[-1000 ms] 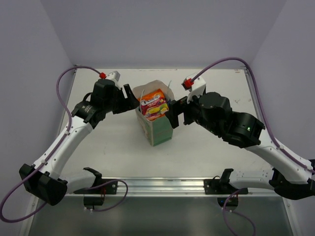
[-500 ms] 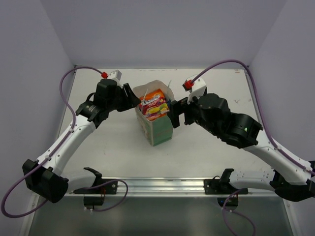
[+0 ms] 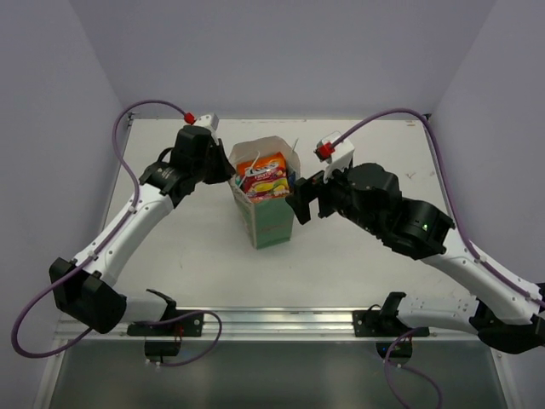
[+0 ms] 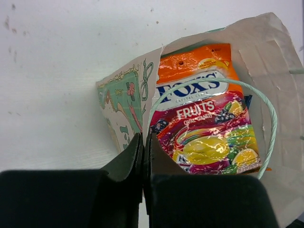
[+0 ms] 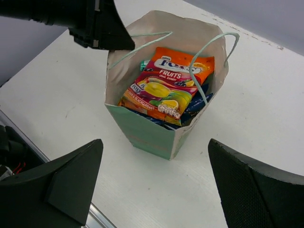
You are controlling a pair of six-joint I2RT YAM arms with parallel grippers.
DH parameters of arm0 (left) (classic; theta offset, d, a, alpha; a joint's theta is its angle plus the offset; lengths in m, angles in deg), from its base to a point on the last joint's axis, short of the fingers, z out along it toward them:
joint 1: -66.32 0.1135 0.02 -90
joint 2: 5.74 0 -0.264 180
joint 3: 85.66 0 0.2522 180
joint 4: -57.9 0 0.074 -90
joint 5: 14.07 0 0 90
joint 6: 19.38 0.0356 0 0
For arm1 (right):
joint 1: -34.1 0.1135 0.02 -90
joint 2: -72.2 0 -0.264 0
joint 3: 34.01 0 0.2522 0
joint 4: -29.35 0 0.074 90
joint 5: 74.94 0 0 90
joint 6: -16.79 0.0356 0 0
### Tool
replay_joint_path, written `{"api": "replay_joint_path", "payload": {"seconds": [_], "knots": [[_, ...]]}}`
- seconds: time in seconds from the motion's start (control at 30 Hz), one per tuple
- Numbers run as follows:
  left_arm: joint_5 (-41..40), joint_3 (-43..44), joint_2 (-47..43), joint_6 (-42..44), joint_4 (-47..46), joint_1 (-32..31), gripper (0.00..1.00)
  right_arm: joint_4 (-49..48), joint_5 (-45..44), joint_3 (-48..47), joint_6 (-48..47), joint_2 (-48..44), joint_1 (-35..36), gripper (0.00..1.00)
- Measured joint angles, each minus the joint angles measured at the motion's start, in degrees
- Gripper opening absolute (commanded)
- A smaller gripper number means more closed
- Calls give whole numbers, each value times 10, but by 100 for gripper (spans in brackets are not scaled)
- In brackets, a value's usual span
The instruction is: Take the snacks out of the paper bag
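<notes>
Left gripper (image 4: 142, 142) clenched on left rim of paper bag (image 3: 271, 223). Right gripper (image 3: 300, 198) released, just right of it. Snacks (image 3: 266, 179) inside the bag, which stands upright mid-surface (image 3: 196, 256). Risks: a left pull tears the rim or tips the bag, and the handle loop (image 4: 266, 109) snags the top packet.

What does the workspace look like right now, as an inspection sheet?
Surface: white tabletop, faint specks.
Job's things: tall mint-green paper bag upright and open; orange-red-yellow foil snack packet on top inside, blue foil packets beneath; none outside.
Clutter: nothing seen.
Grippers: left gripper shut on the bag's rim; right gripper open, facing the bag.
Cables: purple cables loop along both arms.
Surroundings: pale lilac walls on three sides; metal rail at near edge.
</notes>
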Motion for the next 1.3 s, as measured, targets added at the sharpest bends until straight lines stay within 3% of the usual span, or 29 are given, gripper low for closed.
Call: {"api": "replay_joint_path", "payload": {"seconds": [0.23, 0.47, 0.8, 0.9, 1.13, 1.3], "knots": [[7, 81, 50, 183, 11, 23, 0, -43, 56, 10, -40, 8, -3, 88], [64, 123, 65, 349, -11, 60, 0, -119, 99, -9, -96, 90, -12, 67], [170, 136, 77, 461, -34, 55, 0, -205, 158, -9, -103, 177, -60, 59], [176, 131, 78, 466, -36, 48, 0, -229, 164, -4, -92, 194, -65, 64], [169, 130, 85, 449, -42, 38, 0, -262, 169, 55, -40, 236, -79, 89], [164, 133, 92, 418, -46, 27, 0, -277, 190, 108, -23, 247, -82, 98]]}}
